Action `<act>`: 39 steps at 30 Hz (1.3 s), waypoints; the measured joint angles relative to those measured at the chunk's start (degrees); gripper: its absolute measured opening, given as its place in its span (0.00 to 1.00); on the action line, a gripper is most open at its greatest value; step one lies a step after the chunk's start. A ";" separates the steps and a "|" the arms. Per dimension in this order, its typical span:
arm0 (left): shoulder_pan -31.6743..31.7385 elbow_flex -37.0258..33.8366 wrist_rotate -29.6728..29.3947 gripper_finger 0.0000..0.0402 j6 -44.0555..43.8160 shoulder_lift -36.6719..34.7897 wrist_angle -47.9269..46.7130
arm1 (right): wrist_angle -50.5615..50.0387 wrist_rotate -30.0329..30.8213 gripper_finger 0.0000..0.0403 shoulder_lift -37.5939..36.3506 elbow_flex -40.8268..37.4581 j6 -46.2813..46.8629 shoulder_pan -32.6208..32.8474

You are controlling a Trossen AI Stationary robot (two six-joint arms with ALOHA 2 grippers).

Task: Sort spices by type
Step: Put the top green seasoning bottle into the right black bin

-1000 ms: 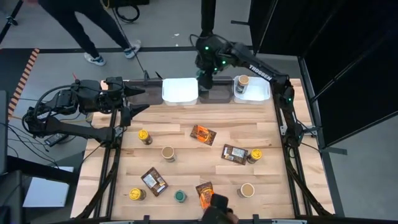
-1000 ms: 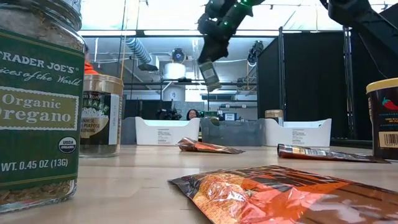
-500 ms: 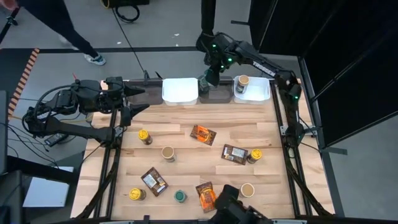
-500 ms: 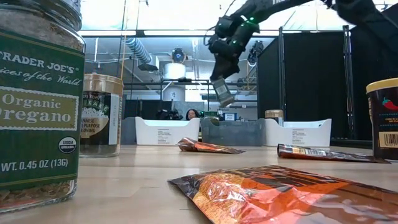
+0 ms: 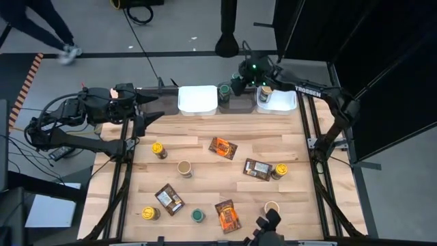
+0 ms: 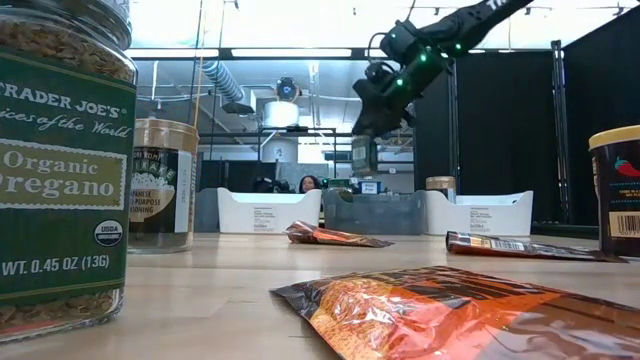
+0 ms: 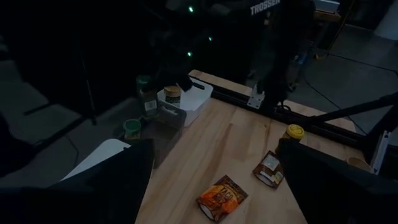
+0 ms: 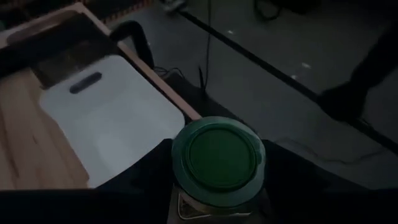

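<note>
My right gripper (image 6: 364, 135) hangs over the dark middle bin (image 5: 240, 102) at the table's far edge, shut on a green-lidded jar (image 8: 217, 155). Another green-lidded jar (image 5: 224, 89) stands in that bin's far left corner. A tan-lidded jar (image 5: 265, 91) stands in the right white bin (image 5: 287, 102). On the table lie flat packets (image 5: 222, 147) (image 5: 257, 169) (image 5: 168, 199) (image 5: 227, 215) and stand jars with yellow (image 5: 158, 150), tan (image 5: 184, 168) and green (image 5: 198, 216) lids. My left gripper (image 5: 156, 111) waits open at the table's far left. My right gripper pinches the green-lidded jar between its two fingers (image 8: 155, 177), one on each side of the jar's body just below the lid (image 8: 217, 155). The fingers come in at a slant. The jar (image 6: 362, 158) hangs nearly upright below them, lifted clear above the dark bin.
The left white bin (image 5: 198, 100) stands beside the dark one. More jars stand near the front: yellow (image 5: 149, 214) (image 5: 280, 170) and tan (image 5: 272, 208). The oregano jar (image 6: 60, 170) stands close to the low camera. A person (image 6: 310, 184) sits far behind; another's legs (image 5: 41, 24) are beyond the table.
My right gripper has carried the jar toward the table's right and downward, toward the dark bin. The jar has gone from tilted to nearly upright. The arm has swung out to the right. The person beyond the far edge has walked off to the left.
</note>
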 joint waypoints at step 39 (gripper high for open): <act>0.00 -0.02 -0.65 0.87 0.17 3.19 2.88 | 9.71 18.22 0.53 10.31 -5.34 15.30 3.78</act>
